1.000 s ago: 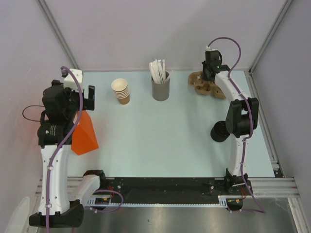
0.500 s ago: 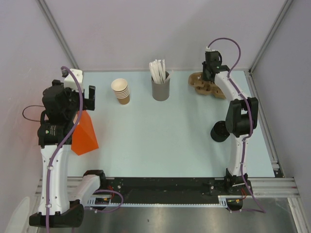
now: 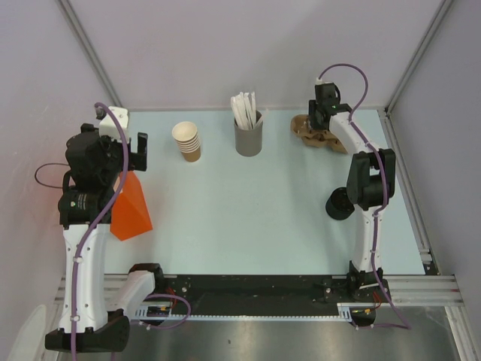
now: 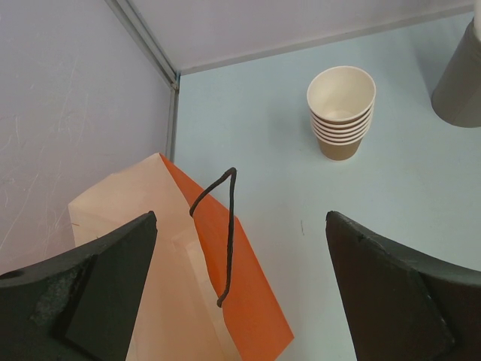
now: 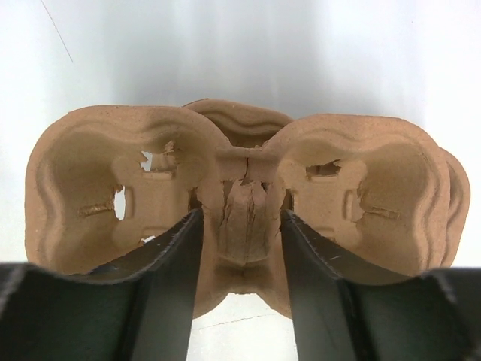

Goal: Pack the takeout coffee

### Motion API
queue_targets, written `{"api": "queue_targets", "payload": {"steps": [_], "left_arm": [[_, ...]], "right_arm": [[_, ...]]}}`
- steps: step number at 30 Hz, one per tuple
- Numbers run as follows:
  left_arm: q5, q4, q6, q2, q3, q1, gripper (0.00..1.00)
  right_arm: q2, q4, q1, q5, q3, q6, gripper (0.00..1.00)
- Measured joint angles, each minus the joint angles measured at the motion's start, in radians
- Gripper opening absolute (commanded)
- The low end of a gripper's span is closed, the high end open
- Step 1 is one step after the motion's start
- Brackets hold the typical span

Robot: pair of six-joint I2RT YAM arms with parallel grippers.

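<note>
The takeout coffee is at the right, by my right arm's elbow. A brown moulded-pulp cup carrier (image 3: 308, 129) lies at the table's back right. In the right wrist view the carrier (image 5: 90, 188) fills the frame. My right gripper (image 3: 320, 124) (image 5: 240, 218) is over it. Its jaws stand on either side of the cracked centre ridge, slightly apart from it, so the gripper is open. My left gripper (image 3: 131, 154) (image 4: 240, 226) hangs wide open above the mouth of an orange paper bag (image 3: 131, 207) (image 4: 259, 301) at the left. Nothing is between its fingers.
A stack of nested brown cups (image 3: 186, 141) (image 4: 341, 111) stands at the back left of centre. A grey cup of white sticks (image 3: 248, 135) (image 4: 460, 83) is beside it. The takeout coffee sits by the right arm's elbow. Walls enclose the table on three sides.
The right gripper's jaws have spread apart around the carrier's centre ridge, and its wrist has come down slightly. The left arm has not moved.
</note>
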State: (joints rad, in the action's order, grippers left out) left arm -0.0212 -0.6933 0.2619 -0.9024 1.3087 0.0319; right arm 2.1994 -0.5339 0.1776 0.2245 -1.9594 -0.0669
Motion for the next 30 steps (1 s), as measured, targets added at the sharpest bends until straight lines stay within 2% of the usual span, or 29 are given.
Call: {"api": "queue_targets", "payload": {"steps": [17, 30], "left_arm": [[0.002, 0.000, 0.000, 0.000, 0.000, 0.000, 1.00], [0.003, 0.002, 0.000, 0.000, -0.005, 0.000, 1.00]], "right_arm": [[0.041, -0.014, 0.004, 0.018, 0.000, 0.000, 0.52], [0.041, -0.015, 0.008, 0.024, -0.001, -0.002, 0.29]]}}
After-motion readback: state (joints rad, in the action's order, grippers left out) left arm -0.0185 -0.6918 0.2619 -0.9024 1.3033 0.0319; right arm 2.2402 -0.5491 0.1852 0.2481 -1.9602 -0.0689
